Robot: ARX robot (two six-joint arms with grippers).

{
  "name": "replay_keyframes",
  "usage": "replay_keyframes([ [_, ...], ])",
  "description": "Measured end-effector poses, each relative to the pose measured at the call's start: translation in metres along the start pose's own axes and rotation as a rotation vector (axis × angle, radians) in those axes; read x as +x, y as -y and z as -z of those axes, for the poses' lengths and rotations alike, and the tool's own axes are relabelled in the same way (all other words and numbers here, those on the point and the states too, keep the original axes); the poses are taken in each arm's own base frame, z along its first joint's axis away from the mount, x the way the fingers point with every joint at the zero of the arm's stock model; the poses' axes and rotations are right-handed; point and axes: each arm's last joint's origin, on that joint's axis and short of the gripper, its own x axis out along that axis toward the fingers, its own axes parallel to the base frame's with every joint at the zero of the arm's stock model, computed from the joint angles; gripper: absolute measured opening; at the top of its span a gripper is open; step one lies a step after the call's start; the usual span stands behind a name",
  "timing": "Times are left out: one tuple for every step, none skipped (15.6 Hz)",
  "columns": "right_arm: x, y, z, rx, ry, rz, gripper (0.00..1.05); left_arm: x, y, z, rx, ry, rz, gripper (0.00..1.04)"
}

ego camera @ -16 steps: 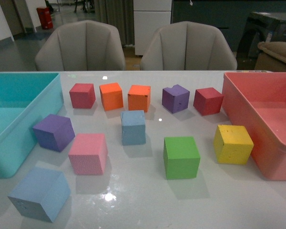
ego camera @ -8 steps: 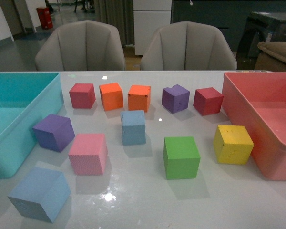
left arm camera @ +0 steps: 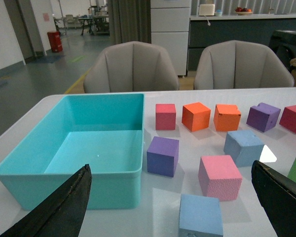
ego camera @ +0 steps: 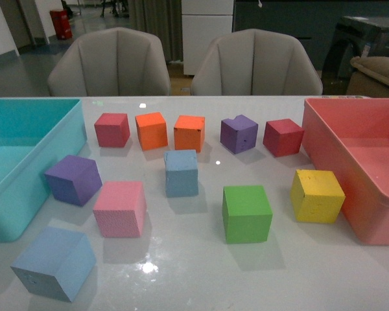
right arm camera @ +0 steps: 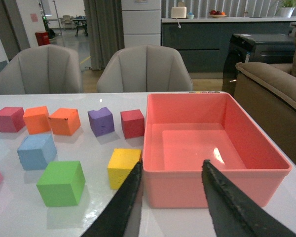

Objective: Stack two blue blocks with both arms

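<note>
Figure: Eleven foam cubes and two bins on a white desk [ego camera: 201, 285]; left end effector [left arm camera: 170, 167] and right end effector [right arm camera: 171, 163] both parted, gripping nothing.

Left to right: one teal bin [ego camera: 58, 139]; two light-blue blocks, matte and rough-faced; two purple cubes [ego camera: 72, 179] [ego camera: 238, 134]; one pink cube [ego camera: 120, 208]; one rose-red cube [ego camera: 111, 129]; two orange cubes [ego camera: 151, 130] [ego camera: 189, 133]; one green cube [ego camera: 246, 213]; one dark-red cube [ego camera: 283, 137]; one yellow cube [ego camera: 317, 195]; one pink bin [ego camera: 337, 162]. The near blue block [ego camera: 54, 262] sits corner-on by the desk's front edge, just before the teal bin. The far blue block [ego camera: 181, 173] stands square mid-desk, well apart from it, with bare desk on every side. The front strip between the near blue block and the green cube is bare.
</note>
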Motion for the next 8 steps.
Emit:
replay_keyframes([
  [0.0,0.0,0.0,0.0,0.0,0.0,0.45,0.0,0.0,0.0,0.0,0.0,0.0,0.98],
  [0.0,0.0,0.0,0.0,0.0,0.0,0.58,0.0,0.0,0.0,0.0,0.0,0.0,0.98],
  [0.0,0.0,0.0,0.0,0.0,0.0,0.7,0.0,0.0,0.0,0.0,0.0,0.0,0.98],
  [0.0,0.0,0.0,0.0,0.0,0.0,0.83,0.0,0.0,0.0,0.0,0.0,0.0,0.98],
  [0.0,0.0,0.0,0.0,0.0,0.0,0.96,0.0,0.0,0.0,0.0,0.0,0.0,0.98],
  [0.0,0.0,0.0,0.0,0.0,0.0,0.99,-0.001,0.001,0.002,-0.005,-0.103,-0.034,0.98],
  [0.0,0.0,0.0,0.0,0.0,0.0,0.98,0.001,0.005,-0.004,0.0,-0.22,-0.06,0.98],
  [0.0,0.0,0.0,0.0,0.0,0.0,0.98,0.002,0.01,-0.019,-0.001,-0.194,-0.053,0.98],
])
